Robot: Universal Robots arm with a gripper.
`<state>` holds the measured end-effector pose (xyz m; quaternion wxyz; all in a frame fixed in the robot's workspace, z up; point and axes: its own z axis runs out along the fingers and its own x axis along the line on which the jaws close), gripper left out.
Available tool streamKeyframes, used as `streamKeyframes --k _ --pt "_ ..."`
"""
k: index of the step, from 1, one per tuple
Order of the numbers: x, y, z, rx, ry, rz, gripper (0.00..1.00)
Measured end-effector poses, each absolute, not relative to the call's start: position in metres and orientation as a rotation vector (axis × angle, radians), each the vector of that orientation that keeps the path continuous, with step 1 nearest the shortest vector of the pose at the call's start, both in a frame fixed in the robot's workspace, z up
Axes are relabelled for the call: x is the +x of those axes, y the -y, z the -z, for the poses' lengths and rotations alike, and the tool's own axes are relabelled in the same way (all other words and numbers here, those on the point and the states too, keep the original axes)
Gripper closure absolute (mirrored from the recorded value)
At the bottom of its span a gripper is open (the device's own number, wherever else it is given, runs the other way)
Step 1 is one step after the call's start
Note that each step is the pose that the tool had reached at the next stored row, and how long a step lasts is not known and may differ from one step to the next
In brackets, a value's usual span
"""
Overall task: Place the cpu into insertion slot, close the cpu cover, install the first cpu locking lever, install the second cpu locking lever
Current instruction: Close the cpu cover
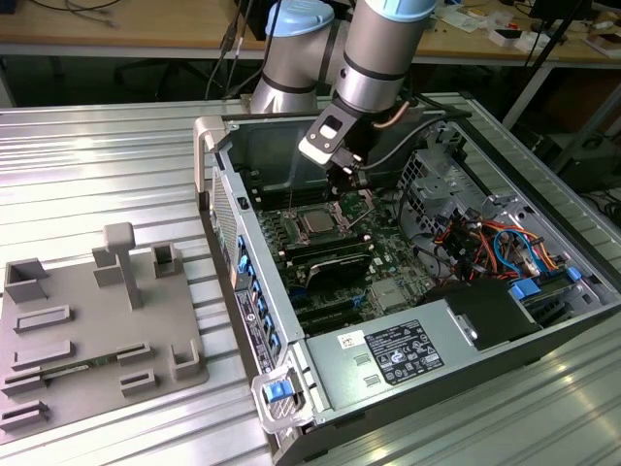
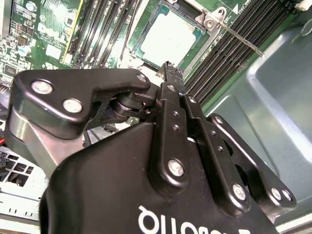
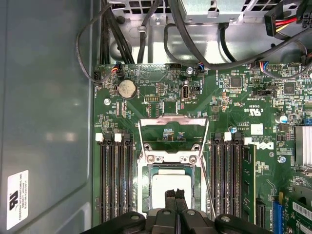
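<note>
The cpu [image 3: 171,183] lies in the insertion slot [image 3: 145,190], with the cpu cover [image 3: 173,120] open beside the slot. The gripper [image 3: 174,194], pinched narrow and empty, hovers over the slot. Pushing down could scratch the cpu or bend the contacts.

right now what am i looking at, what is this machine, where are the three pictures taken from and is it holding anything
A grey robot arm reaches into an open computer case lying on a ribbed metal table. One picture comes from a camera off the arm; the other two from cameras riding near its wrist, looking past the black tool at the green circuit board. The square silver chip sits in its socket, whose metal cover frame stands open. The tool's fingers are shut together over the chip, holding nothing. A grey holder tray lies on the table beside the case.
</note>
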<state>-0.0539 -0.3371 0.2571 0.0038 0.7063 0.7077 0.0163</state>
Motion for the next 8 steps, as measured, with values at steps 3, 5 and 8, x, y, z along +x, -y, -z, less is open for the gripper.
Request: streamKeyframes --k 3,5,8 --pt "-0.05 0.337 -0.257 2.214 -2.218 -0.05 0.89" --pt "-0.043 0.337 -0.257 2.214 -2.218 -0.051 0.89" --pt "-0.039 0.337 -0.257 2.214 -2.218 -0.051 0.89"
